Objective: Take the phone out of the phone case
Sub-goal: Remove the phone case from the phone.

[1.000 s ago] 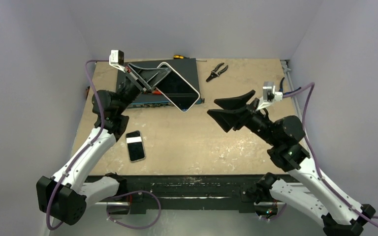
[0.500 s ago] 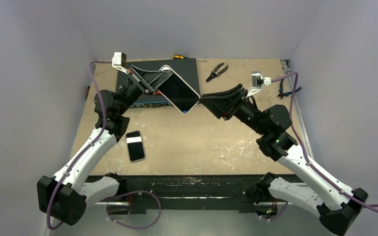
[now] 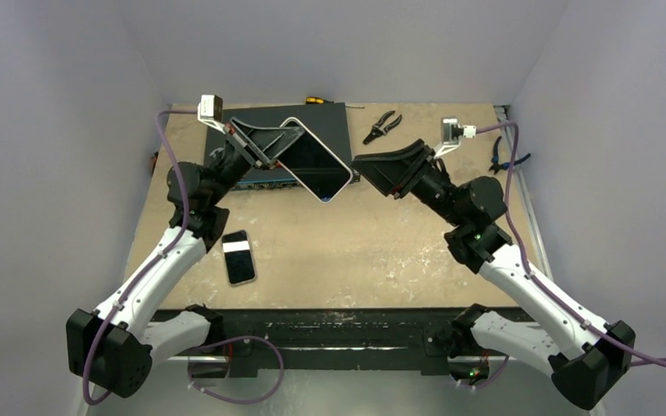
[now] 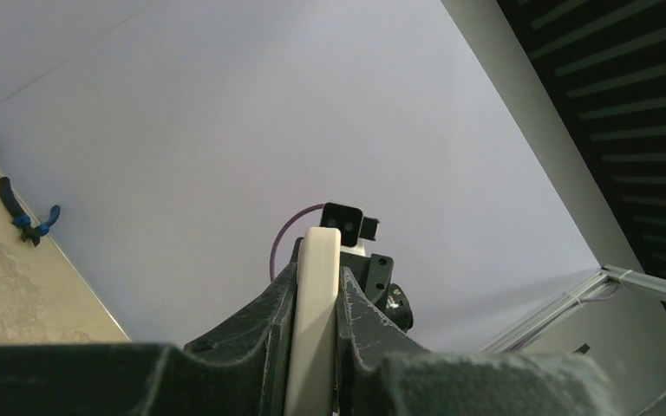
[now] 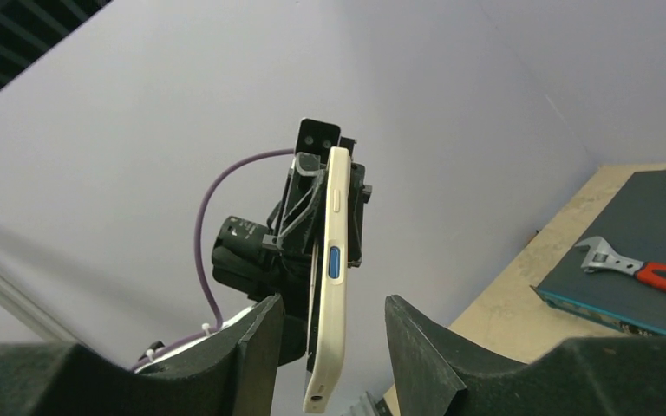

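The left gripper (image 3: 270, 146) clamps the phone (image 3: 314, 161), in its cream case (image 5: 328, 286), held tilted above the dark box (image 3: 336, 121). The right gripper (image 3: 362, 167) sits at its corner, jaws apart either side of the edge with gaps showing. A wrench (image 5: 633, 267) lies on the box; pliers (image 3: 382, 126) and a second phone (image 3: 238, 256) lie well apart on the table (image 3: 381, 251)
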`<state>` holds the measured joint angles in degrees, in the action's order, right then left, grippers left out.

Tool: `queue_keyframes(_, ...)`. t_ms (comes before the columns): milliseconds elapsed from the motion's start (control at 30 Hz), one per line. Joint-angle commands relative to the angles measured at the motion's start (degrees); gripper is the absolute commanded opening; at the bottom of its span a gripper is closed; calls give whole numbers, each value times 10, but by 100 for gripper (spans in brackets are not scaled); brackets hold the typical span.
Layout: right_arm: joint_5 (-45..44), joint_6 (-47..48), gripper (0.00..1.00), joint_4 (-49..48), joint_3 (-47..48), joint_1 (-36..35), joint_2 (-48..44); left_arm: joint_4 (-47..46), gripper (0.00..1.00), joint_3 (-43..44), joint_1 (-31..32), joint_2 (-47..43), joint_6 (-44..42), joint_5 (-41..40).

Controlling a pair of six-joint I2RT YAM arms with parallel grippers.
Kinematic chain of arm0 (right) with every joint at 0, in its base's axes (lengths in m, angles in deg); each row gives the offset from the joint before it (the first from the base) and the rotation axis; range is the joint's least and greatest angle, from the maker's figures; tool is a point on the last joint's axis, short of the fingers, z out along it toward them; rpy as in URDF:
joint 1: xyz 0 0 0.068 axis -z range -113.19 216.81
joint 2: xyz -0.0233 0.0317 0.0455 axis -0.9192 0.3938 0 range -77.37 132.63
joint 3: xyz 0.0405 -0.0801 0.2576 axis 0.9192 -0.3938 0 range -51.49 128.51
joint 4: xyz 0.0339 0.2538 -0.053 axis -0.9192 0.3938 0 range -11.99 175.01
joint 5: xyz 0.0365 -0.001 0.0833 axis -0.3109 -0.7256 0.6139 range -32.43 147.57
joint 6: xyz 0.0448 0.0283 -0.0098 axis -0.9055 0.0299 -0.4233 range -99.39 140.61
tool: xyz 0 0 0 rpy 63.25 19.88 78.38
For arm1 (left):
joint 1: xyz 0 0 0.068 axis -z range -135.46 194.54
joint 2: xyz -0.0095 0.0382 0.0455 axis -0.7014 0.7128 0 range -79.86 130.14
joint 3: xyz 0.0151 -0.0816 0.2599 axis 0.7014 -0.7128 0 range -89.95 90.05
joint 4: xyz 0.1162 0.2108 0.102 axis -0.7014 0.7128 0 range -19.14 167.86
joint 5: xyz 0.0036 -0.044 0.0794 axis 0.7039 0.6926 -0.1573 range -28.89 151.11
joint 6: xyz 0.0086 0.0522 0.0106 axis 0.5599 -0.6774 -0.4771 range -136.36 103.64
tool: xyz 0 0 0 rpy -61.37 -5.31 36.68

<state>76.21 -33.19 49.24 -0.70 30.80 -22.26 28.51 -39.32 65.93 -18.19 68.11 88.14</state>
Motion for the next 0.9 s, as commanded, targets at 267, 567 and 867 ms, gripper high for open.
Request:
queue_keyframes(267,45,-169,59,-201,-39,8,56,-79,0,-18,-1,-25,13,-49)
queue_keyframes(567,47,-187,43,-225,-31,2,79,-91,0,-32,-1,-30,15,-74)
queue_keyframes(867,58,-196,47,-229,-27,-7,95,-95,0,-44,0,-35,15,-90)
